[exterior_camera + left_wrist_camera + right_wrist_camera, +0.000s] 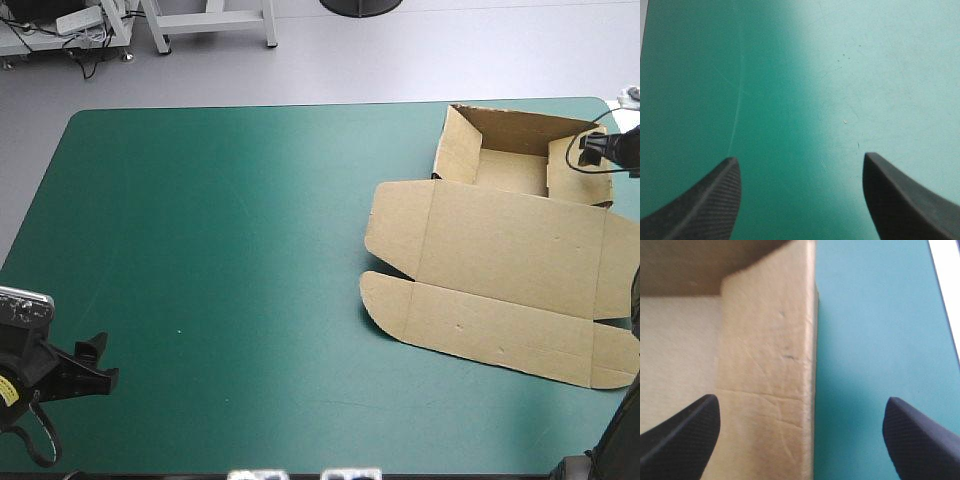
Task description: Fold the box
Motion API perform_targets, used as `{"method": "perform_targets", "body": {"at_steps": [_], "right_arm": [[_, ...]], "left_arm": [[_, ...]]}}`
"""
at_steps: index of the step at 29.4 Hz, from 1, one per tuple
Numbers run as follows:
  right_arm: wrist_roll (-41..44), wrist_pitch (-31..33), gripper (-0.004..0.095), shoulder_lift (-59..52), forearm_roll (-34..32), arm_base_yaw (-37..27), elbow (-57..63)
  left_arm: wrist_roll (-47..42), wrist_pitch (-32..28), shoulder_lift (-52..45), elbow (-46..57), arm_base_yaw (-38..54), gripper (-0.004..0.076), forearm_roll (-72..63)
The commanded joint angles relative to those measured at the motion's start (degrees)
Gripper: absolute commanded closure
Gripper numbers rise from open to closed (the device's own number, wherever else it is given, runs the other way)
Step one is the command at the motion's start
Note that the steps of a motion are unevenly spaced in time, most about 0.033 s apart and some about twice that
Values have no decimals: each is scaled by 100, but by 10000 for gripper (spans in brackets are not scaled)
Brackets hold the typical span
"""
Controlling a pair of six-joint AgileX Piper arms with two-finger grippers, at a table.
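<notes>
The brown box (510, 270) lies at the table's right side, an open tray (512, 170) at the far end with raised walls and the lid flat toward the near edge. My right gripper (592, 148) hovers at the tray's right wall, open. In the right wrist view that wall (770, 370) stands between the spread fingers, one finger (685, 432) over the tray's inside, the other (920, 435) over the teal-green cover. My left gripper (95, 362) rests near the table's near left corner, open, with only bare cover (800, 100) ahead of it.
The teal-green cover (220, 250) stretches wide between the left gripper and the box. The table's right edge (946, 300) runs close beside the tray. The lid's rounded flaps (385, 300) point toward the table's middle.
</notes>
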Motion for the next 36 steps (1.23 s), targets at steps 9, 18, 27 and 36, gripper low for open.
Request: {"method": "perform_targets", "body": {"at_steps": [9, 18, 27, 36], "right_arm": [[-1204, 955, 332, -2325, 2365, 172, -988], [-1200, 955, 921, -3983, 1561, 1400, -666], [-1025, 955, 926, -5658, 1087, 2023, 961], [-1116, 955, 926, -7494, 1002, 2023, 3936]], "left_arm": [[-109, 125, 32, -138, -24, 232, 146], [-98, -117, 32, -138, -24, 233, 146], [-87, -163, 32, -138, -24, 483, 155], [-71, -176, 32, -128, -24, 697, 59]]}}
